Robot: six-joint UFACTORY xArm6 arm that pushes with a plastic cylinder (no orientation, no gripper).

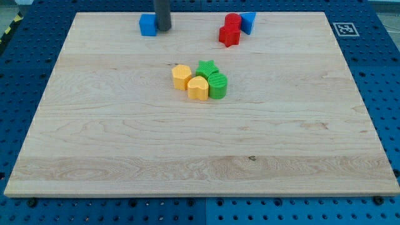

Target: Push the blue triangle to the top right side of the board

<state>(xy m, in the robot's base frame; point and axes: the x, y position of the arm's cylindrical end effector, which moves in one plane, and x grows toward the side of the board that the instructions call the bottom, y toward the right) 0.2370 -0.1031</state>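
Rod tip [164,29] holds nothing, touching the blue cube [147,25]. Blue triangle [248,22] sits well to the tip's right, against the red blocks [230,31], near the board's [200,156] top edge.

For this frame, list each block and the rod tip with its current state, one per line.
blue triangle: near top edge, touching red blocks.
red blocks: two, clustered together.
blue cube: top left, beside my tip.
my tip: right of blue cube.
yellow blocks: two, mid-board.
green blocks: two, against yellow ones.
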